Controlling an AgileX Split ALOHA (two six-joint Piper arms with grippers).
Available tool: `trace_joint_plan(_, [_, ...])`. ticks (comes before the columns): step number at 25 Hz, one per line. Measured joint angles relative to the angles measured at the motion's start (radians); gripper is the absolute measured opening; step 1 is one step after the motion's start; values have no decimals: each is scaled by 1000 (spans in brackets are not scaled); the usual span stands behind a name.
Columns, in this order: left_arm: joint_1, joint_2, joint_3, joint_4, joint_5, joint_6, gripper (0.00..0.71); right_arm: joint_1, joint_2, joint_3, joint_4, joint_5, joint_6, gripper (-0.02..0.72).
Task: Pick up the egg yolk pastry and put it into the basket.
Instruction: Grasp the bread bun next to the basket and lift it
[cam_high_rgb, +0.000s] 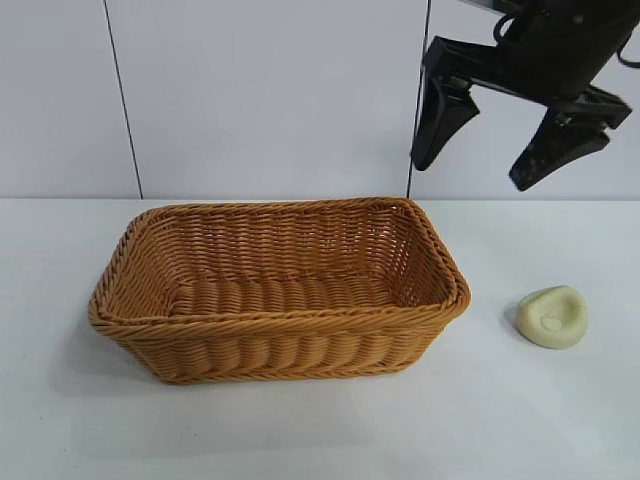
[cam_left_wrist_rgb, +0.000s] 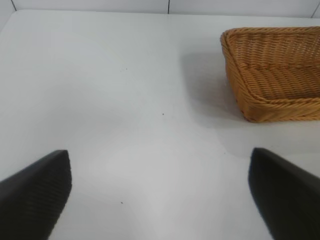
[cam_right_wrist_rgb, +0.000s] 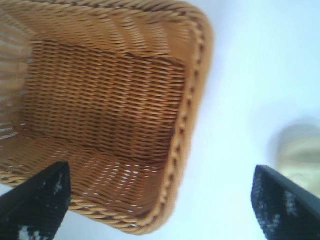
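Observation:
The egg yolk pastry (cam_high_rgb: 553, 316), a small pale cream-yellow lump with a dented top, lies on the white table to the right of the basket (cam_high_rgb: 270, 365). The basket is large, woven, orange-tan and empty. My right gripper (cam_high_rgb: 470, 165) hangs open and empty high above the basket's right end, up and to the left of the pastry. In the right wrist view the basket (cam_right_wrist_rgb: 100, 90) fills most of the picture and the pastry (cam_right_wrist_rgb: 300, 152) shows blurred beside one finger. My left gripper (cam_left_wrist_rgb: 160, 195) is open and empty over bare table, apart from the basket (cam_left_wrist_rgb: 280, 65).
A white wall with vertical seams stands behind the table (cam_high_rgb: 320, 430). Bare table lies in front of the basket and to the right around the pastry.

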Motion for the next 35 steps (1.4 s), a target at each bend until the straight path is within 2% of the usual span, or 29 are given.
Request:
trace_joint_plan(2, [0, 0, 0, 0, 0, 0, 692, -4, 0, -12, -99, 37, 41, 697])
trace_joint_plan(4, [0, 0, 0, 0, 0, 0, 692, -23, 1, -13, -132, 59, 57, 697])
trace_joint_plan(7, [0, 0, 0, 0, 0, 0, 692, -76, 13, -13, -126, 65, 61, 697])
trace_joint_plan(13, [0, 0, 1, 0, 0, 1, 692, -143, 119, -13, -51, 65, 24, 697])
trace_joint_plan(20, [0, 0, 1, 0, 0, 1, 692, -144, 298, -14, -53, -6, 33, 697])
trace_joint_plan(28, [0, 0, 1, 0, 0, 1, 692, -144, 416, -14, -56, -28, 40, 694])
trace_joint_plan(30, [0, 0, 1, 0, 0, 1, 692, -144, 417, -14, -57, -29, 40, 636])
trace_joint_plan(35, [0, -1, 1, 0, 0, 1, 692, -146, 418, -17, -61, -24, 42, 338])
